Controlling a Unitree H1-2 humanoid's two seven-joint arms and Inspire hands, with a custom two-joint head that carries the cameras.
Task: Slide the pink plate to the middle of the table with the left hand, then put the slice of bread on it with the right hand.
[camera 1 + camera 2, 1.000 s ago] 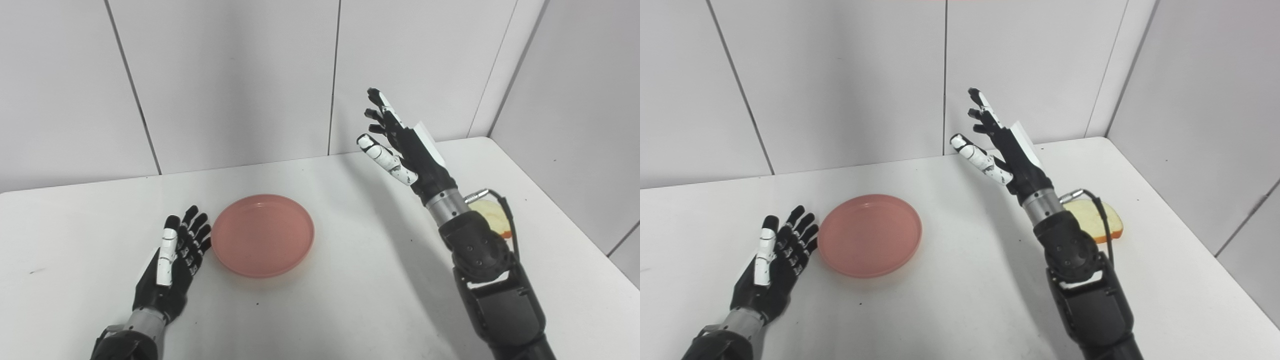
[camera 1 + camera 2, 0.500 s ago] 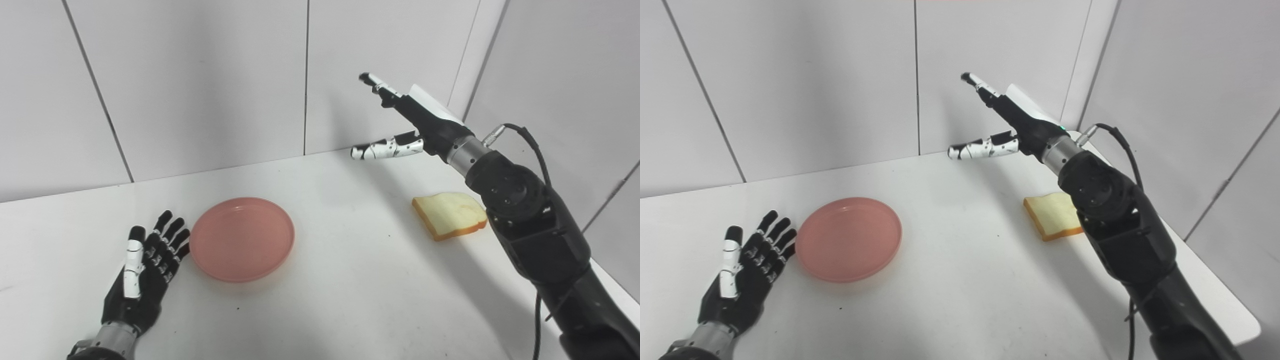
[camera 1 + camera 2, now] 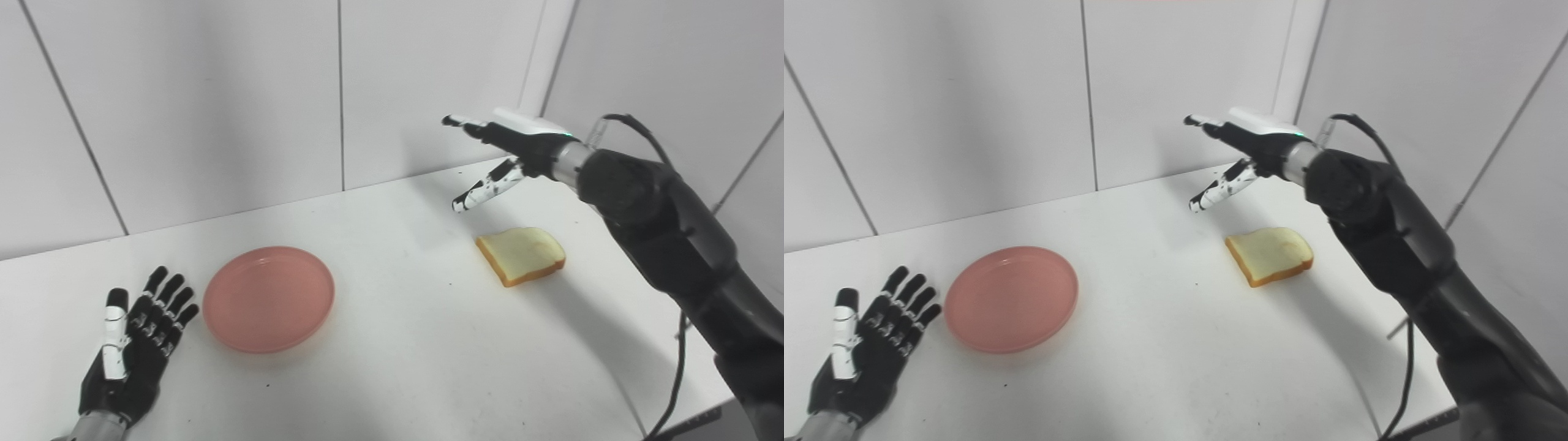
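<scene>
Black left hand (image 3: pixel 131 358) and right hand (image 3: pixel 511 150), white thumbs, silver wrists, black cable.

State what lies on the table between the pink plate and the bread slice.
Nothing: between pink plate and bread slice only bare white table shows, in both eye views.

Two head cameras, side by side, look down on the same table (image 3: pixel 429 343).

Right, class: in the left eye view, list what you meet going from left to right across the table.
Left hand → plate → bread; the open right hand is raised above the table's far side, over the bread.
</scene>
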